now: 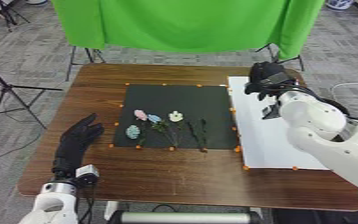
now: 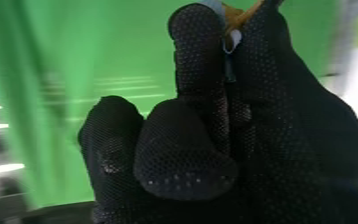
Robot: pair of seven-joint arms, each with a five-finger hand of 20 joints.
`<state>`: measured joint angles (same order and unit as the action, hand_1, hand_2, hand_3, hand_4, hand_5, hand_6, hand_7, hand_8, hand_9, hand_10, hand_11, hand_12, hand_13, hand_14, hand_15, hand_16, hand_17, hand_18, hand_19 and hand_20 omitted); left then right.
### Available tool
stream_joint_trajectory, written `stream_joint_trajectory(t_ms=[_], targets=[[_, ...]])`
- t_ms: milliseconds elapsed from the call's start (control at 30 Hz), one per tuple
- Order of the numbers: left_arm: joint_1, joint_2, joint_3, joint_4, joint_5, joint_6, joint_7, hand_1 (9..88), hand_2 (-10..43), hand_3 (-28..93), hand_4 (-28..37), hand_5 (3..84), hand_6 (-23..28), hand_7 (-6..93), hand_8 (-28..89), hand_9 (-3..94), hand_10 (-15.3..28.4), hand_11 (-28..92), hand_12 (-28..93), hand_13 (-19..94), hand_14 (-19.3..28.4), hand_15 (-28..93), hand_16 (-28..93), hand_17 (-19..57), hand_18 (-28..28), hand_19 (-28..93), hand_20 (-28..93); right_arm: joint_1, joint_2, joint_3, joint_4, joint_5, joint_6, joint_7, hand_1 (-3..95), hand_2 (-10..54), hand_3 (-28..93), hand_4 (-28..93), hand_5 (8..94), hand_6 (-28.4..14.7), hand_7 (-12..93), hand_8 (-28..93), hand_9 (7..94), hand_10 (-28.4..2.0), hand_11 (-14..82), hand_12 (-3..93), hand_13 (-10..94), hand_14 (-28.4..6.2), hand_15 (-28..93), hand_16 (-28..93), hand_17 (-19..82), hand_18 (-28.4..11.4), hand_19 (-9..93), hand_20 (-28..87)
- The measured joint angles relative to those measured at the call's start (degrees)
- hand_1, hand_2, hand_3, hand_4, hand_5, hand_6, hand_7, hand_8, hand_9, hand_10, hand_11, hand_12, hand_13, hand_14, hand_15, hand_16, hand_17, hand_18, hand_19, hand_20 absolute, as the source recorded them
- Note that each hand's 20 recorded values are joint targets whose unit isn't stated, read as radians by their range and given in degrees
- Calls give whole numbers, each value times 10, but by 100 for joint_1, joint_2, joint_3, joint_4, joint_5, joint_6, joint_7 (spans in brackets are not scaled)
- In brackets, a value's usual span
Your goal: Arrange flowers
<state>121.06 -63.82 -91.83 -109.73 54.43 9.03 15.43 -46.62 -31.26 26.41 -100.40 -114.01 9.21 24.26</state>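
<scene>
Our right hand (image 2: 198,45) pinches an apparent flower (image 2: 238,18) at one o'clock on the table (image 1: 158,172) as we, likely placing, must next lower it onto the black mat, other flowers (image 1: 175,116) lying toward ten o'clock.

Includes one pink bloom (image 1: 140,114), one pale-blue bloom (image 1: 154,118), one white bloom (image 1: 175,117), one teal bloom (image 1: 133,132); one blue-and-orange item (image 2: 233,17); one left robot hand (image 1: 76,138), one right robot hand (image 1: 268,77); one black mat (image 1: 180,95), one white sheet (image 1: 273,150), one green cloth (image 1: 189,25), one worktop (image 1: 184,177).
</scene>
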Motion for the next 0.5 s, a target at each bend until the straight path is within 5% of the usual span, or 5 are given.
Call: stream_joint_trajectory(t_ms=[233,500], targets=[[-83,4,37,39,0,-14,-1,248,-87,721,-233,428,7,123,-75,454,128,169,99,385,160,144,-4,80,118,37,169,1672,-852,-1617,367,650,-1149,-83,596,-95,643,-210,765,11,282,40,905,-79,73,378,916,-5,673,311,677,-132,932,624],[-153,14,71,75,0,-51,-13,247,-87,721,-232,429,7,122,-74,455,128,169,99,385,159,143,-5,80,118,37,169,2077,-1837,-1612,651,1528,-2425,-157,598,-95,640,-211,765,8,279,38,899,-85,70,375,913,-5,672,310,673,-132,932,621]])
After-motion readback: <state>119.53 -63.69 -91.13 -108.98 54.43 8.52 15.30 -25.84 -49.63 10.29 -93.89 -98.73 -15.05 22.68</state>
